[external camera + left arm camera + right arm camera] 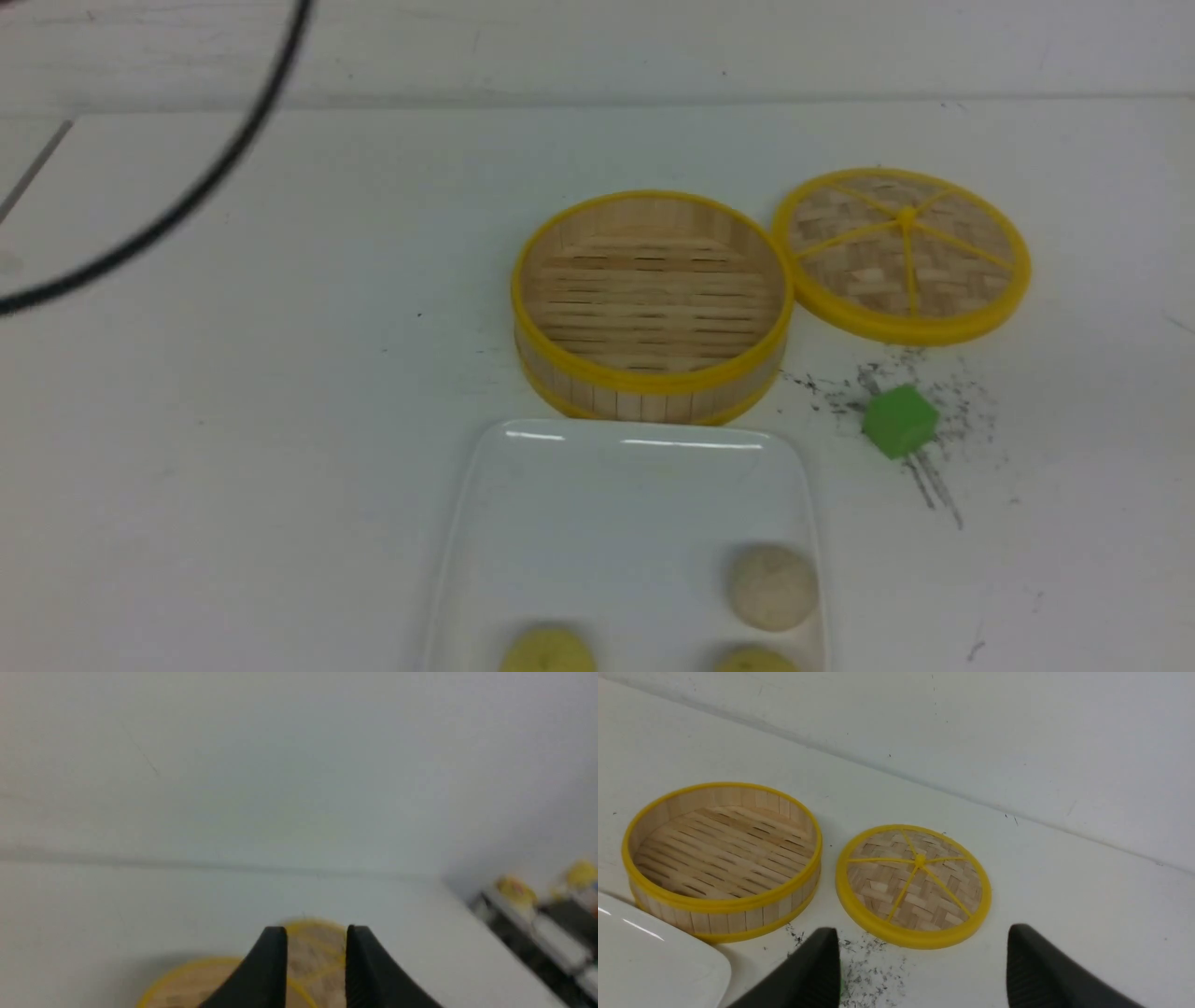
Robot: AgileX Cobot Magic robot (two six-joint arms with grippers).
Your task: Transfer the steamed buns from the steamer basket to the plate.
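Observation:
The steamer basket [649, 381] stands with nothing in it at the table's middle; it also shows in the right wrist view [724, 901]. Just in front of it lies the white plate [607, 523]. On the plate rest three steamed buns: a beige one [771, 586] and two pale yellow ones [548, 651] [754, 660], cut by the frame's edge. Neither arm appears in the front view. My left gripper [316, 933] is open with nothing between its fingers, high above the table. My right gripper [923, 938] is wide open high above the table.
The flat woven lid [902, 252] lies to the right of the basket, not quite touching it. A green cube [899, 421] sits on a patch of black marks in front of the lid. A black cable [215, 168] hangs across the upper left.

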